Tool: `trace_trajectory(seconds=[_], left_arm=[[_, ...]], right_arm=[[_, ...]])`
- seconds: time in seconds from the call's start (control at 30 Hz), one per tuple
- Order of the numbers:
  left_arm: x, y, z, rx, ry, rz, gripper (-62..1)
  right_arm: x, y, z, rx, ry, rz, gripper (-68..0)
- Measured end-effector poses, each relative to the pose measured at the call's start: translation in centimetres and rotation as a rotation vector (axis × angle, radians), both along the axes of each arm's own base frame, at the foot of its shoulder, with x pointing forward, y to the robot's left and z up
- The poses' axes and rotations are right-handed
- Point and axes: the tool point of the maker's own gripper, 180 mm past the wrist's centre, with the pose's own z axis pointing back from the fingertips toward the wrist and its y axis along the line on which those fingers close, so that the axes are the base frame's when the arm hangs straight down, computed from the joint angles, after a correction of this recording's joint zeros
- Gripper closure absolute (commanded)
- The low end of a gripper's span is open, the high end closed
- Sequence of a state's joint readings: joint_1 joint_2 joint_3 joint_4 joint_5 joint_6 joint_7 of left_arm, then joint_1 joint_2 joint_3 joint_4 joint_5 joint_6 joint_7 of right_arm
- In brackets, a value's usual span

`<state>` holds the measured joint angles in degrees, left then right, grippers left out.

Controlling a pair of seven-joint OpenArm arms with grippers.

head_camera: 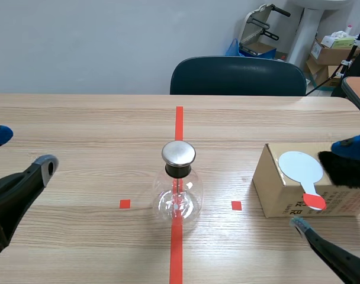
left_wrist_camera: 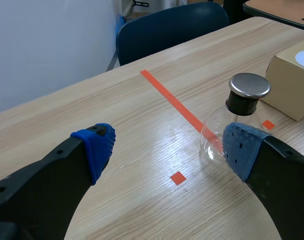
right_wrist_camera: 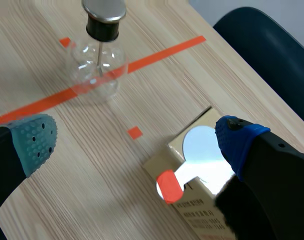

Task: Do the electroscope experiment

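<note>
A clear glass flask electroscope (head_camera: 178, 190) with a black neck and a metal disc cap (head_camera: 179, 153) stands on the orange centre line; it also shows as the flask (left_wrist_camera: 227, 132) (right_wrist_camera: 98, 60) in both wrist views. A white disc paddle (head_camera: 301, 168) with a red-tipped handle (head_camera: 314, 201) lies on top of a cardboard box (head_camera: 275, 189) to the right; the paddle (right_wrist_camera: 199, 150) lies between my right gripper's fingers. My right gripper (head_camera: 328, 186) (right_wrist_camera: 137, 140) is open around the box's near end. My left gripper (head_camera: 20, 154) (left_wrist_camera: 167, 145) is open, left of the flask.
A dark blue chair (head_camera: 238, 76) stands at the table's far edge. Boxes and equipment (head_camera: 331, 50) sit on the floor beyond at the right. Small orange squares (head_camera: 125, 204) (head_camera: 236, 205) mark the table on each side of the flask.
</note>
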<state>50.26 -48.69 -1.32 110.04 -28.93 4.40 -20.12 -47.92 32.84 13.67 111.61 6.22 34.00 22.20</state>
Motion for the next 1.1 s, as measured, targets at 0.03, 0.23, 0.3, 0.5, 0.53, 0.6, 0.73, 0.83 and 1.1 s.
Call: trace_trajectory(seconds=[0.03,0.23,0.3,0.5,0.53,0.6,0.73,0.83,1.1], left_arm=[[-0.3,-0.1,0.0,-0.009,0.002,-0.005,-47.1],[-2.7,-1.1,0.5,-0.068,-0.018,-0.052,-47.1],[-3.4,-1.4,0.9,-0.088,-0.022,-0.062,-47.1],[-4.8,-2.5,1.2,-0.068,-0.049,-0.118,-47.1],[-5.0,-2.6,1.2,-0.057,-0.051,-0.129,-47.1],[-5.0,-2.7,1.1,-0.051,-0.054,-0.135,-47.1],[-4.9,-2.5,1.2,0.032,-0.107,-0.135,-47.1],[-4.6,-2.1,1.3,0.075,-0.143,-0.112,-47.1],[-4.6,-2.1,1.3,0.102,-0.157,-0.116,-47.1]], right_arm=[[0.2,0.2,0.2,0.017,0.004,0.006,-67.9],[1.7,0.1,0.6,0.044,0.04,-0.028,-67.9],[1.8,0.1,0.5,0.048,0.049,-0.032,-67.9],[1.7,-0.2,-0.1,0.045,0.112,-0.044,-67.9],[1.8,-0.2,0.0,0.052,0.112,-0.044,-67.9],[1.9,-0.5,0.6,0.074,0.108,-0.05,-67.9],[1.9,-0.9,0.9,0.069,0.109,-0.042,-67.9],[1.9,-0.9,0.8,0.065,0.113,-0.044,-67.9],[1.7,-1.0,0.3,0.048,0.133,-0.042,-67.9]])
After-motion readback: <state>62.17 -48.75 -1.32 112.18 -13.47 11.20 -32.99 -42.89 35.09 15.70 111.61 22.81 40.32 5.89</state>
